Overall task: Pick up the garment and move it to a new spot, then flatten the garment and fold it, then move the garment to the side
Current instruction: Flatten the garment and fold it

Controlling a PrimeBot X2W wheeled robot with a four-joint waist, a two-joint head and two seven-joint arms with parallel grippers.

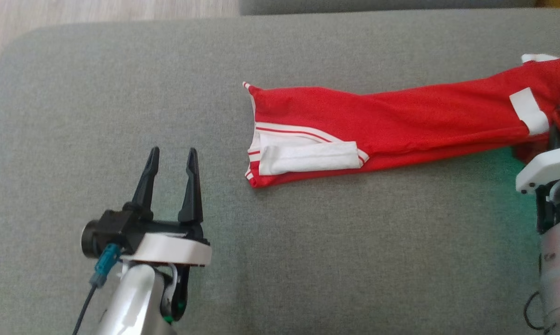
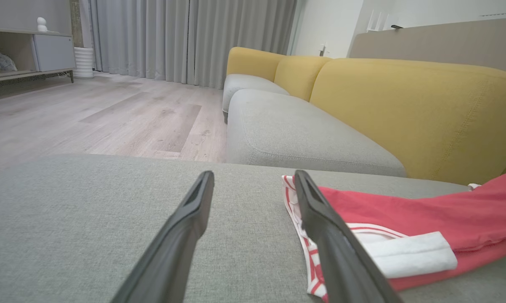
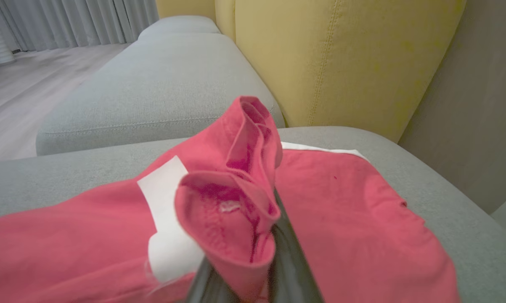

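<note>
The garment (image 1: 401, 121), red with white bands and stripes, lies stretched in a long strip across the grey seat cushion (image 1: 121, 93). Its striped end points toward the middle and its other end reaches the right edge of the head view. My right gripper (image 1: 558, 134) is shut on a bunched red fold at that right end, and the fold rises between its fingers (image 3: 295, 269) in the right wrist view. My left gripper (image 1: 173, 153) stands open over bare cushion, left of the striped end and apart from it. The left wrist view has the garment (image 2: 425, 214) just right of the open left gripper (image 2: 253, 176).
A yellow backrest (image 2: 404, 109) runs behind the cushion. A second grey seat (image 2: 286, 130) lies beyond it. Wooden floor (image 2: 88, 113) stretches to the far left, with grey curtains (image 2: 173, 38) and a low cabinet (image 2: 46, 50) at the back.
</note>
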